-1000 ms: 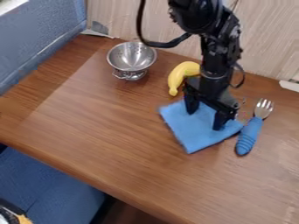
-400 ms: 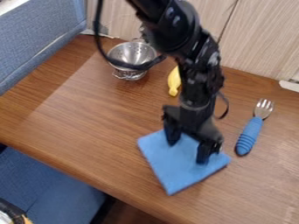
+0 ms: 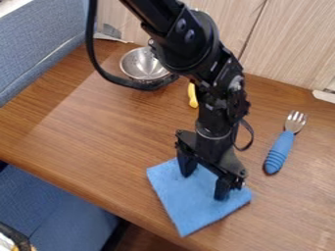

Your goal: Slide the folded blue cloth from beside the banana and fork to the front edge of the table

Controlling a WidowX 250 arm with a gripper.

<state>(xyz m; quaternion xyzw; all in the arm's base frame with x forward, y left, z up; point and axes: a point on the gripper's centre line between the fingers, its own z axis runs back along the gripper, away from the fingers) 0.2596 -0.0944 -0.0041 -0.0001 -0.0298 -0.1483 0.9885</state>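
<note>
Beneath the pincer lies the blue cloth.

Wood-grained surface, brown, set at a slant, with a straight tonal boundary towards its left side and a soft sheen at lower right. Rear: pale wood panelling divided by a dark, narrow seam. Left: blue-grey wall, with a whitish strip at the upper corner. Lower left: blue panel, below the surface's front edge, beside a dark area.
</note>
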